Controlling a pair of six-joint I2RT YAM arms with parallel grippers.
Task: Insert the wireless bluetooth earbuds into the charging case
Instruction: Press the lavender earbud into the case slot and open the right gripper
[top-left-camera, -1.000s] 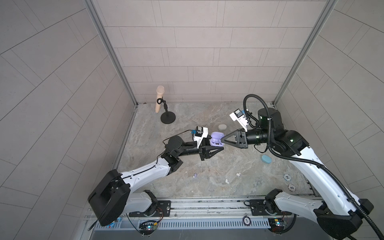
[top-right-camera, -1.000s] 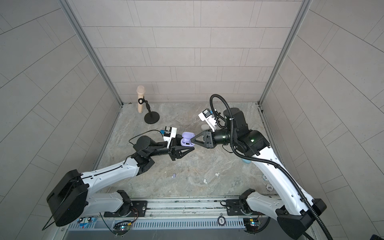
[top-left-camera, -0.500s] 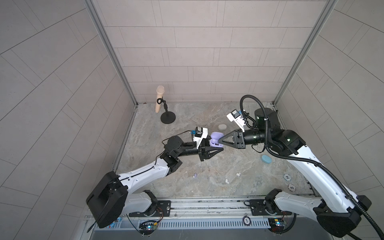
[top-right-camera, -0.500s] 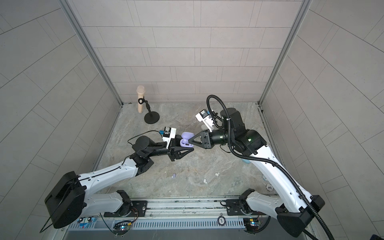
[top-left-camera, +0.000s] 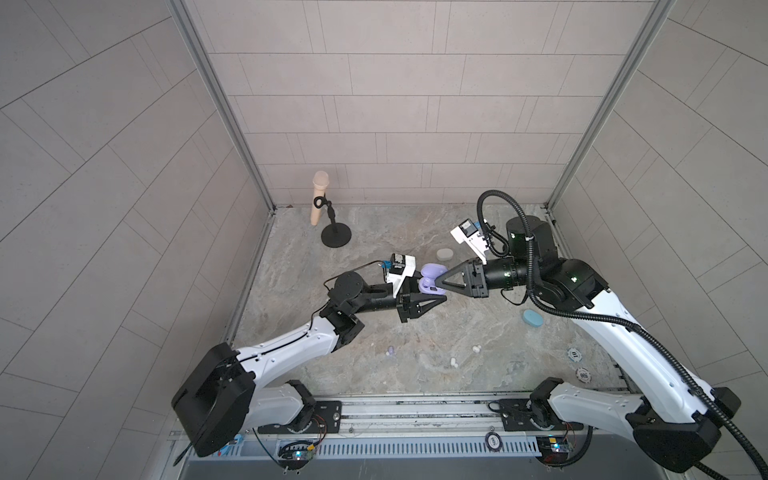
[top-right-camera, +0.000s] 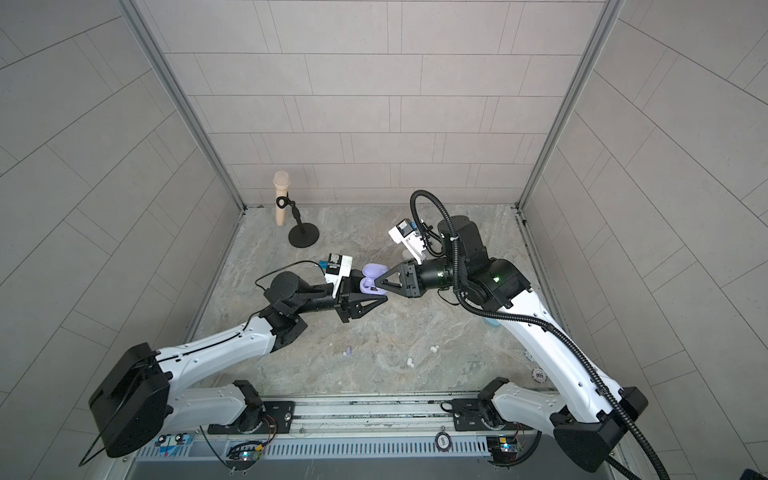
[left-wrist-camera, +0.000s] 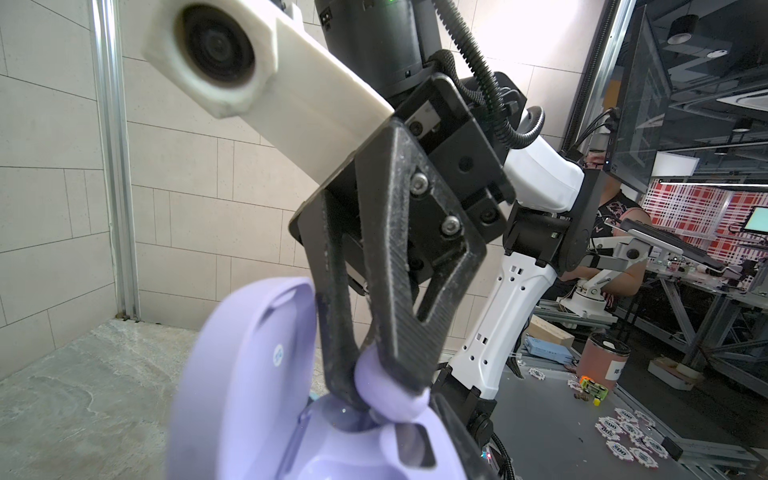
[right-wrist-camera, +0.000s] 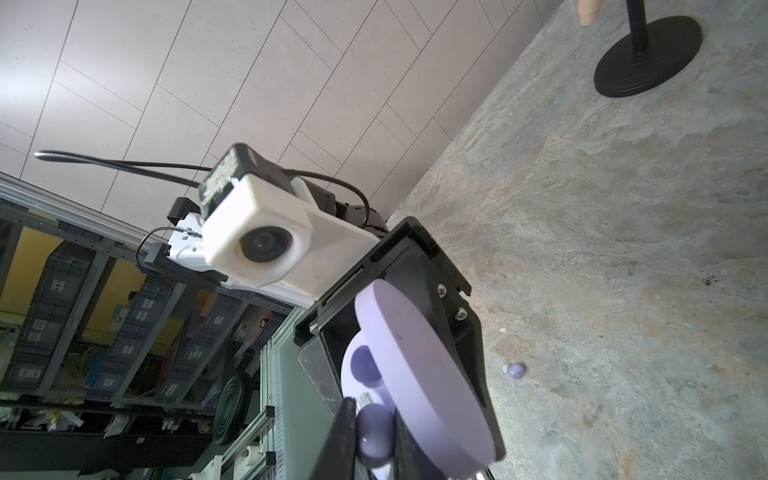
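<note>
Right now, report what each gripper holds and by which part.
Left gripper clamps the open lilac charging case by its base. Right gripper pinches a lilac earbud by its rounded body between its fingers.

The open charging case (top-left-camera: 430, 276) is held above the middle of the worktop (top-left-camera: 374, 232) by the left gripper (top-left-camera: 434, 291). From the right, the right gripper (top-left-camera: 438, 286), pinched on an earbud (left-wrist-camera: 386, 390), is set over its socket. A microphone stand (top-left-camera: 336, 239) is placed in the rear left corner, a closed case (top-left-camera: 444, 254) behind the middle, and another case (top-left-camera: 532, 319) toward the right edge. Toward the front edge loose earbuds (top-left-camera: 390, 352) are scattered, with poker chips (top-left-camera: 573, 354) near the front right corner.
</note>
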